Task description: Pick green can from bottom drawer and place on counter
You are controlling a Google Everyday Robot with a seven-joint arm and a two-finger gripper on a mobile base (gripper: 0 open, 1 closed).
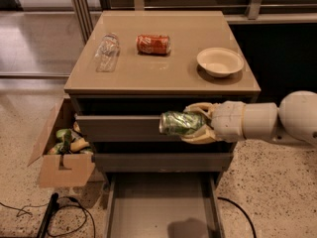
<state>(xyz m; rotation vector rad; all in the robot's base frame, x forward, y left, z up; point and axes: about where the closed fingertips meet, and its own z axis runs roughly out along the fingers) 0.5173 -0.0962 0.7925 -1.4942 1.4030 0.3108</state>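
At the centre of the floor stands a drawer cabinet [124, 129], and its counter [163, 76] runs wide and glossy across the top. Below, the bottom drawer [161, 202] is pulled out toward the camera. A robot arm [277, 123] reaches in from the right. On the counter sit a pale bowl [220, 62], a clear plastic bottle [107, 52] and a red can [153, 44], with bare surface along the front edge.

The gripper [192, 123] hangs in front of the upper drawer faces, just under the counter's lip. Its jaws are closed around the green can [173, 123], which lies sideways in the air, well above the open drawer.

The pick looks done and the carry to the counter is the step in hand. The next move calls for raising the can above the counter edge, then bringing it over the bare front area, away from the bowl. A can set down on its side may roll.
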